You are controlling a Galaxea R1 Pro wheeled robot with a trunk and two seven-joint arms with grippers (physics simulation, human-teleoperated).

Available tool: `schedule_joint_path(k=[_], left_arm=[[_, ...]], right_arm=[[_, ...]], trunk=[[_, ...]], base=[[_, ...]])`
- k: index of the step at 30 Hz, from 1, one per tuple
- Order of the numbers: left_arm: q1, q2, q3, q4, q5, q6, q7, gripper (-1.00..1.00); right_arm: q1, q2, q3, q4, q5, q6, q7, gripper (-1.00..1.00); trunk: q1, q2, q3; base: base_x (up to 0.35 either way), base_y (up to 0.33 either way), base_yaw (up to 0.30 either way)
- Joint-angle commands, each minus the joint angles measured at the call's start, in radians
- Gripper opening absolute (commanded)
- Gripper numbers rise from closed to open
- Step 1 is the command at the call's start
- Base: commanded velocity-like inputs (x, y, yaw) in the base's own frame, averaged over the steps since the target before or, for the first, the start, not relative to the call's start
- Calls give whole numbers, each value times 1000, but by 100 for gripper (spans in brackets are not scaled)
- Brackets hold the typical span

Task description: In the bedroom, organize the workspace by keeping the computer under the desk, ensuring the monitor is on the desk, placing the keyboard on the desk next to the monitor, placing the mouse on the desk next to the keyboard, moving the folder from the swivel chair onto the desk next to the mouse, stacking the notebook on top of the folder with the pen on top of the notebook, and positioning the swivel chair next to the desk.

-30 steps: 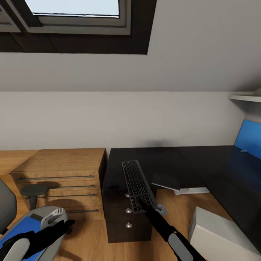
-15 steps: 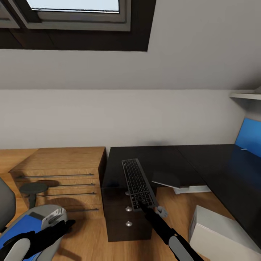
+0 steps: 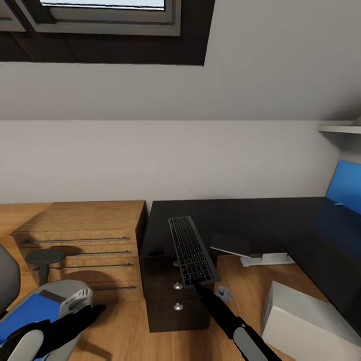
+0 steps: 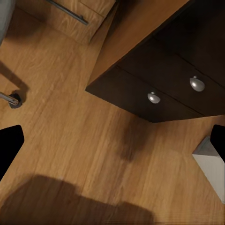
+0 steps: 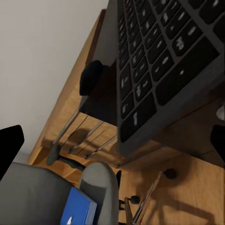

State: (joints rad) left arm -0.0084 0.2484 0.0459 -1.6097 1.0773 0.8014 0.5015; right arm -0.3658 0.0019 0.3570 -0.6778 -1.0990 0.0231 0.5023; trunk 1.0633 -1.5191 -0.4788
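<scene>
The keyboard point(image 3: 190, 249) lies lengthwise on the left end of the black desk point(image 3: 220, 216), its near end jutting over the drawers. Just off that end, my right gripper point(image 3: 198, 287) is open, its fingers point(image 5: 10, 147) spread wide of the keyboard point(image 5: 154, 70). The swivel chair point(image 3: 72, 296) stands at the lower left with the blue folder point(image 3: 27, 313) on its seat. My left gripper point(image 3: 93, 311) hangs open beside it. The computer point(image 3: 306, 321) sits on the floor at the lower right. Monitor and pen are out of view.
A light wooden cabinet point(image 3: 85, 235) stands left of the desk. A dark flat panel with a pale edge point(image 3: 230, 248) and a white leg point(image 3: 265, 259) show at the desk's inner corner. A blue wall panel point(image 3: 346, 188) and a shelf point(image 3: 341, 130) are at the right.
The whole view has shifted slightly downward with the camera. My right gripper has drawn back from over the keyboard's near end to just off its edge. The keyboard stays put.
</scene>
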Motion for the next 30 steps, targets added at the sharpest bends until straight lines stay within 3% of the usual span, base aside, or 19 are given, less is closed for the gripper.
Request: schedule_joint_path(k=[1,24,30], left_arm=[[-1,0,-4,-1,10,2,9,100],[-1,0,-9,-2,9,-1,9,100],[-1,0,-25,-2,9,0,9,100]], right_arm=[[-1,0,1,1,-10,2,3,100],[-1,-3,-3,1,-9,0,18,100],[-1,-29,-17,0,-10,1,52,100]], trunk=[[4,-8,-4],[92,-169,-76],[96,-176,-80]], base=[[0,0,0],[0,0,0],[0,0,0]])
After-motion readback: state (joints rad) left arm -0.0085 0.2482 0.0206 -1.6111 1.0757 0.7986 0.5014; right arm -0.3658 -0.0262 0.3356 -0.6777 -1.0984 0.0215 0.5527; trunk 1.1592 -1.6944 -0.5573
